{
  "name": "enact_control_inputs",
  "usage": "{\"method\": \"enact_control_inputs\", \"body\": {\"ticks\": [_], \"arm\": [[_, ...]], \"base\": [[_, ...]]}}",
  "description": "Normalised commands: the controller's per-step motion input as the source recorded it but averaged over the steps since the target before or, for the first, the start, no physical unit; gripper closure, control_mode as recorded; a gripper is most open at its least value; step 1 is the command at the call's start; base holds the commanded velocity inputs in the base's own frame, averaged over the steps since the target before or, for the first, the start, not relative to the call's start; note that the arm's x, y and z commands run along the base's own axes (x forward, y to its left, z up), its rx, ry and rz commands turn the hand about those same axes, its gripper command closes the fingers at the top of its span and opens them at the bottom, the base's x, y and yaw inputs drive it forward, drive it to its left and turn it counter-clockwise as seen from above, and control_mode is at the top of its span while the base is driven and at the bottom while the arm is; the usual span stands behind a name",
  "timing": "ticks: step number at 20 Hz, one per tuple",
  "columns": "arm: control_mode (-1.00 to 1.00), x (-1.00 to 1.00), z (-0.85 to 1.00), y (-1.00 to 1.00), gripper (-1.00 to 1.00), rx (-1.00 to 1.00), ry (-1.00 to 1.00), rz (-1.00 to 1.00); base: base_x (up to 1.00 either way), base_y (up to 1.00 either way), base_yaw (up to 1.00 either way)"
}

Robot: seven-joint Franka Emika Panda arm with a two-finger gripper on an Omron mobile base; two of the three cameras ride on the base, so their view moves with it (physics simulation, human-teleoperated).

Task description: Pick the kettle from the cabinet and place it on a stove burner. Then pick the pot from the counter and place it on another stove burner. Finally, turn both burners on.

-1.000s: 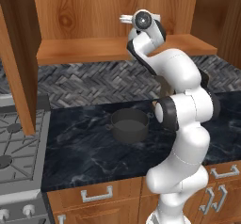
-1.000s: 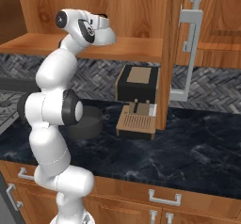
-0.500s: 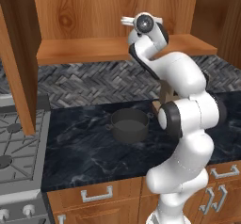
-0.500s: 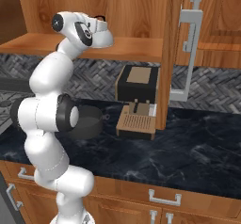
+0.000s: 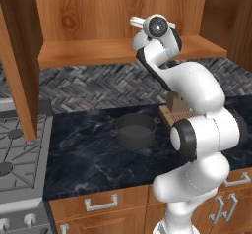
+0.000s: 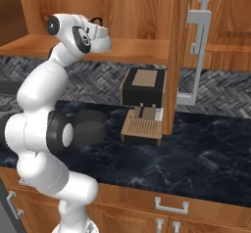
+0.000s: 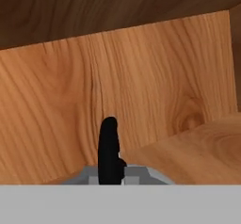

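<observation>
My gripper (image 6: 104, 40) is up at the wooden cabinet shelf (image 5: 88, 52), shut on the kettle's thin black handle (image 7: 109, 143). The kettle's silvery body (image 7: 141, 175) peeps out just under that handle in the hand view, against the cabinet's back panel. In the right base view only a black arc of the handle (image 6: 96, 19) rises above the hand; the kettle's pale body shows at the right of the hand. The dark grey pot (image 5: 134, 130) stands on the black counter (image 5: 88, 164), below the shelf. The stove (image 5: 19, 152) with its dark burner caps (image 5: 14, 133) lies at the far left.
An open cabinet door (image 5: 15, 56) hangs between the shelf and the stove. Another open door with a metal handle (image 6: 196, 46) stands to the right. A black and wood coffee machine (image 6: 143, 104) sits on the counter right of the pot.
The hand has drawn back slightly from the shelf while the elbow and lower joints have sunk and swung outward. The gripper has stayed shut.
</observation>
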Motion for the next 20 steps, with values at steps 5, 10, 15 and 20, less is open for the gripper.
{"method": "enact_control_inputs", "body": {"ticks": [5, 10, 15, 20], "arm": [[-1.0, -0.53, 0.0, -0.07, 1.0, 0.13, 0.0, -0.02], [-1.0, -0.53, 0.01, -0.15, 1.0, 0.08, 0.0, -0.01], [-1.0, -0.49, 0.01, -0.17, 1.0, 0.0, 0.0, -0.03], [-1.0, -0.55, 0.0, -0.08, 1.0, 0.0, 0.0, -0.01]], "base": [[0.0, 0.0, 0.0], [0.0, 0.0, 0.0], [0.0, 0.0, 0.0], [0.0, 0.0, 0.0]]}}
